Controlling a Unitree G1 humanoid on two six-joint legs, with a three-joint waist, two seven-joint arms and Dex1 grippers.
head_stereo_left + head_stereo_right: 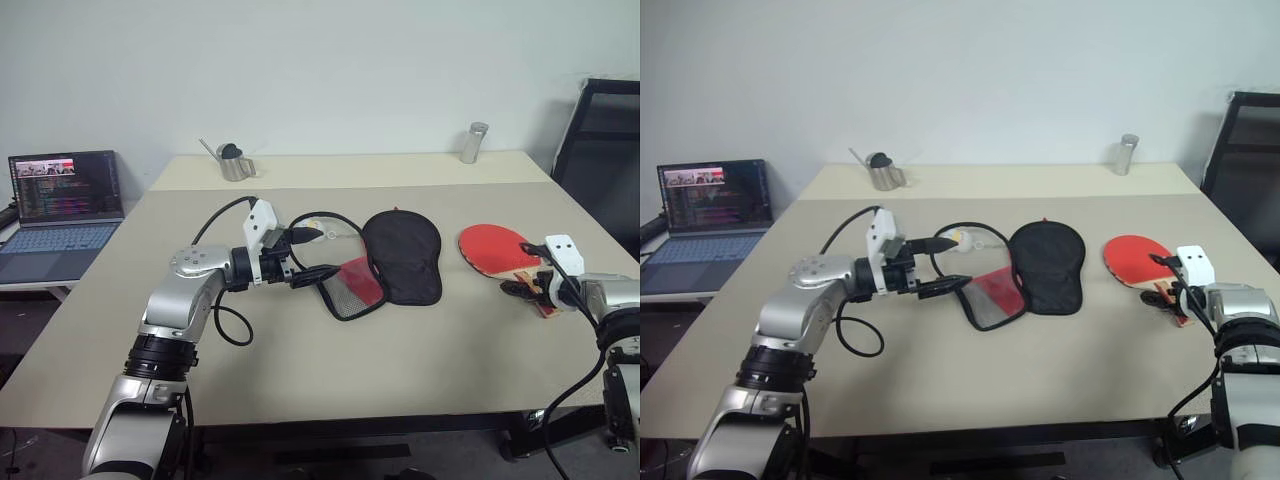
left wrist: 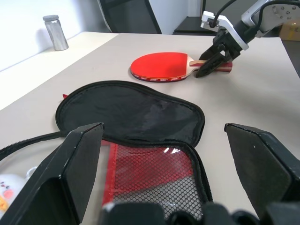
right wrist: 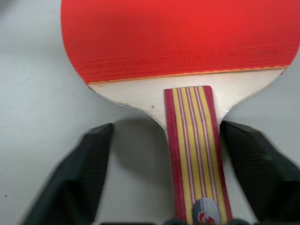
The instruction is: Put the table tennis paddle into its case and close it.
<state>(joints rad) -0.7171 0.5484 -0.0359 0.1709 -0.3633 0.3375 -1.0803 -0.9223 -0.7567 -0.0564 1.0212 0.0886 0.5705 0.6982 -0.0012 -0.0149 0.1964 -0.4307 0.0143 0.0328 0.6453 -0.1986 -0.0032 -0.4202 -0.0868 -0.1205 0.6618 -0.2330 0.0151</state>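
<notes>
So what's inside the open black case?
The case lies unzipped on the table, one black half flat, the other showing red lining under mesh. No paddle in it; the paddle lies apart. Nothing else can be seen beneath the mesh panel.

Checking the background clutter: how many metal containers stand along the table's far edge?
2: a spouted metal cup at the far left, and a metal cylinder at the far right.

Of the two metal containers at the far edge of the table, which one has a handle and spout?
The left one, a small metal pitcher with a long thin spout and a side handle. The right one is a plain upright cylinder.
</notes>
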